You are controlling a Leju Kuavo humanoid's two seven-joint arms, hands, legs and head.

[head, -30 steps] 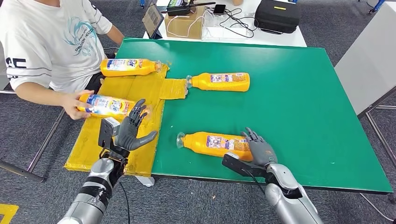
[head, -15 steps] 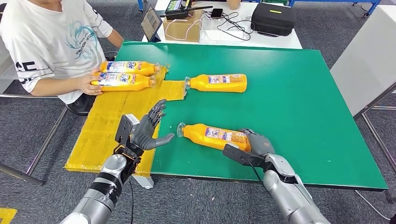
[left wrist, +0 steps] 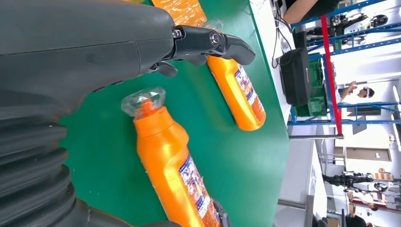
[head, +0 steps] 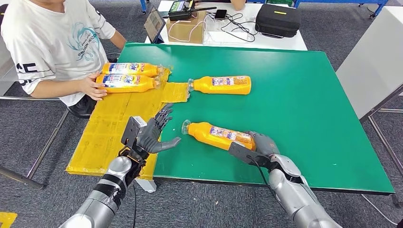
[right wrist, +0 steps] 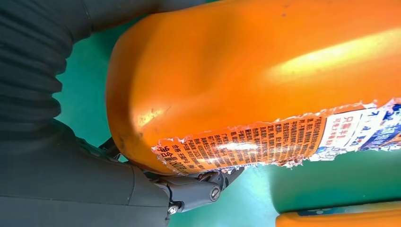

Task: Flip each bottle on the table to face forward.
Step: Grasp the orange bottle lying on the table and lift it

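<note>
right hand [head: 263,144] gripping base of orange bottle [head: 218,136] near table [head: 304,118] front edge, left hand [head: 152,135] spread empty beside its cap

Right hand [right wrist: 94,156] seemingly grips bottle [right wrist: 246,71] (torn label).

Small Chinese print on torn label [right wrist: 246,144] of orange bottle [right wrist: 265,71]; too fine to read.
</note>
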